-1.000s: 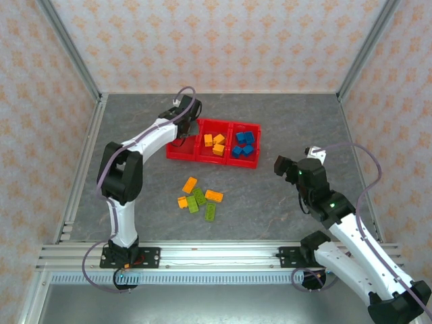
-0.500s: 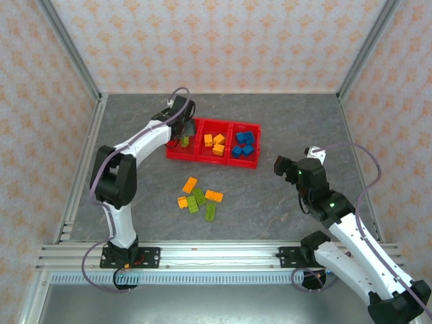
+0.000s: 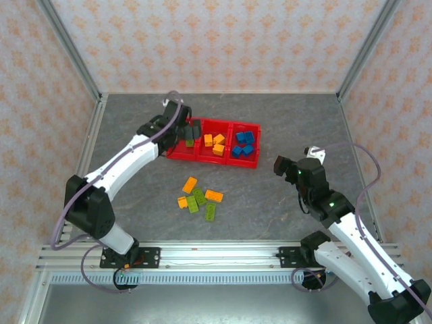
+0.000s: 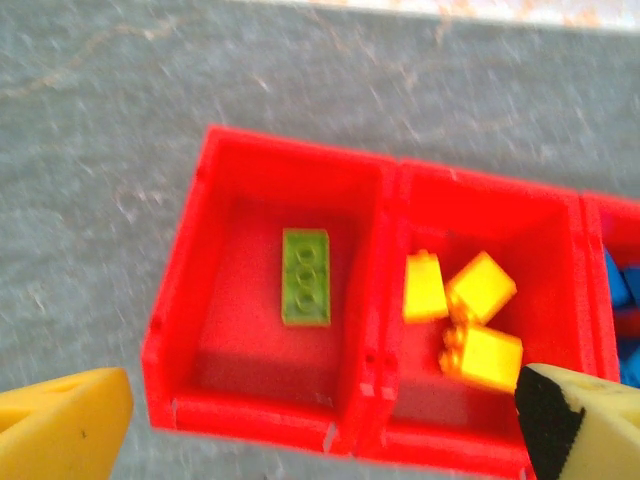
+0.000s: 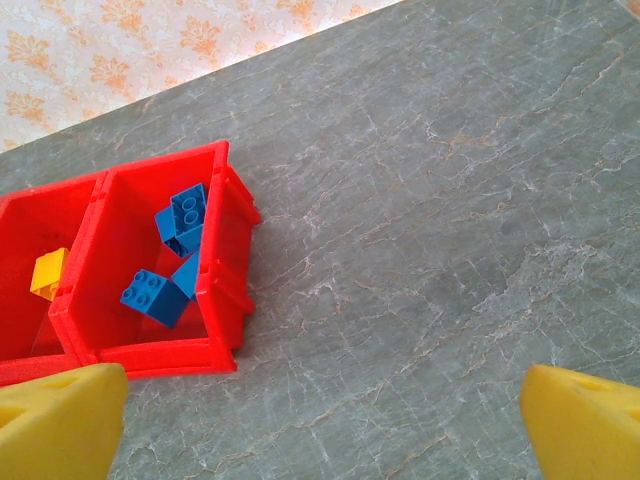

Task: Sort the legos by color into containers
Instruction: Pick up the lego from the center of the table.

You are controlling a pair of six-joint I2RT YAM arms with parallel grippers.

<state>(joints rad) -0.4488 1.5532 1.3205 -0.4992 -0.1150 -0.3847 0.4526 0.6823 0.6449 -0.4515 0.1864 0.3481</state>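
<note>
The left gripper hangs over the left end of the red tray. Its jaws stand wide apart with nothing between them. In the left wrist view the left gripper shows both yellow pads at the bottom corners, and the tray wall lies between them. One lime green brick lies flat, studs down, in the left compartment, directly below this gripper and just ahead of its fingertips. In the top view the same green brick sits beside the gripper's dark body. The orange-yellow bricks lie in the middle compartment, to the gripper's right, bunched and touching. The blue bricks occupy the right compartment, farthest from this gripper. The right gripper is held above the bare grey desk, clear of the tray's right end, with its jaws fully spread and holding nothing. From the right wrist, the right gripper has the blue bricks ahead and to its left, inside the tray wall. A loose pile of legos, orange-yellow and lime green, lies on the desk on the near side of the tray. It is well apart from both grippers, to the right gripper's left.
</note>
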